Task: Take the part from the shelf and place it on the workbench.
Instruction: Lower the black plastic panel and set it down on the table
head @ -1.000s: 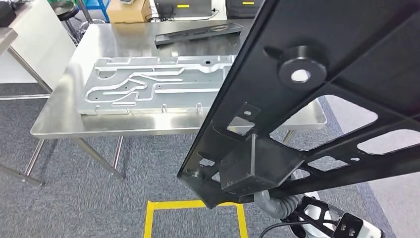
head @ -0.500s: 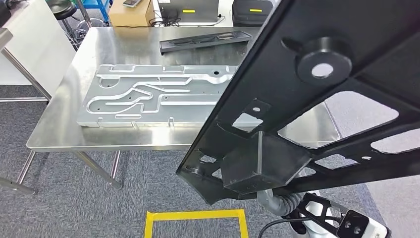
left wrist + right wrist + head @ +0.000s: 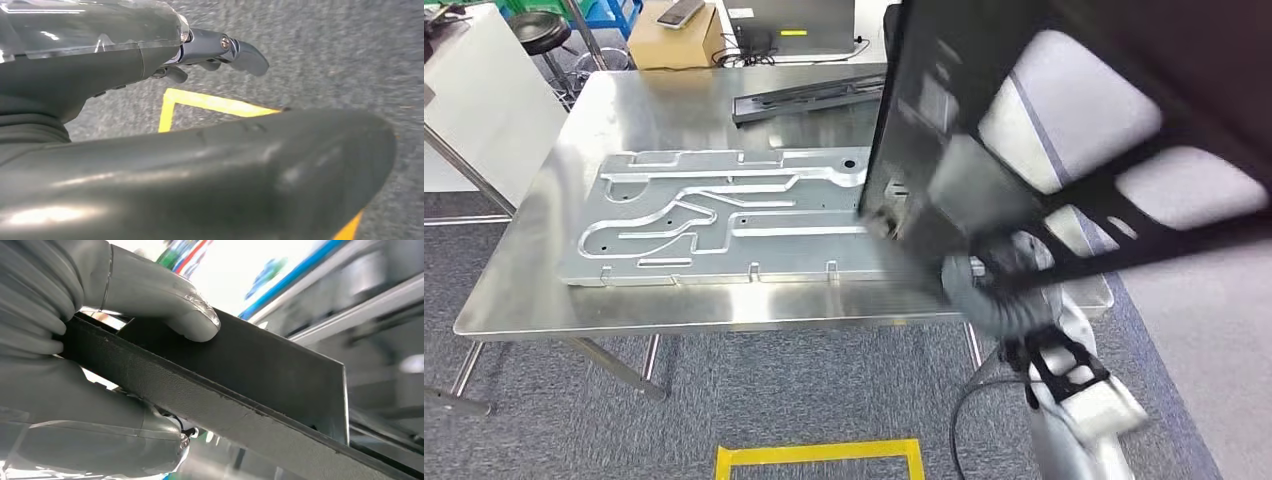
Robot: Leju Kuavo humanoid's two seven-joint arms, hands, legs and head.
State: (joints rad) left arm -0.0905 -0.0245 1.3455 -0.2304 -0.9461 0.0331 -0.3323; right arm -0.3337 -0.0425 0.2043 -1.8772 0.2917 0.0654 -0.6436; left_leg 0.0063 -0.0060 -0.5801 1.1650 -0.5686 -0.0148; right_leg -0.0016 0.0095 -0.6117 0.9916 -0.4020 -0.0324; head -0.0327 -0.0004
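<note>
One large black frame panel (image 3: 1024, 130) dominates the right half of the head view, carried tilted and blurred above the right end of the steel surface (image 3: 514, 290) and not yet set down. It looks like a stiff moulded plastic part, long and flat, with open cut-outs and ribs; probably light for its size but awkward, since its length gives it leverage against a one-sided hold. Its textured edge seems to offer fair friction, and a solid rim or rib is the sensible place to take hold, rather than the thin webs between openings. The right robot hand (image 3: 90, 340) is clamped on one such edge in the right wrist view, thumb (image 3: 165, 302) pressed on the flat face and fingers wrapped beneath, so the panel stretches away from the hand toward the right of that frame. The left robot hand (image 3: 220, 50) hangs over grey carpet and a yellow tape corner (image 3: 210, 105), holding nothing, fingers loosely curled. A grey metal fixture plate (image 3: 714, 215) lies at centre left of the surface, and another black trim piece (image 3: 809, 95) near its far edge.
</note>
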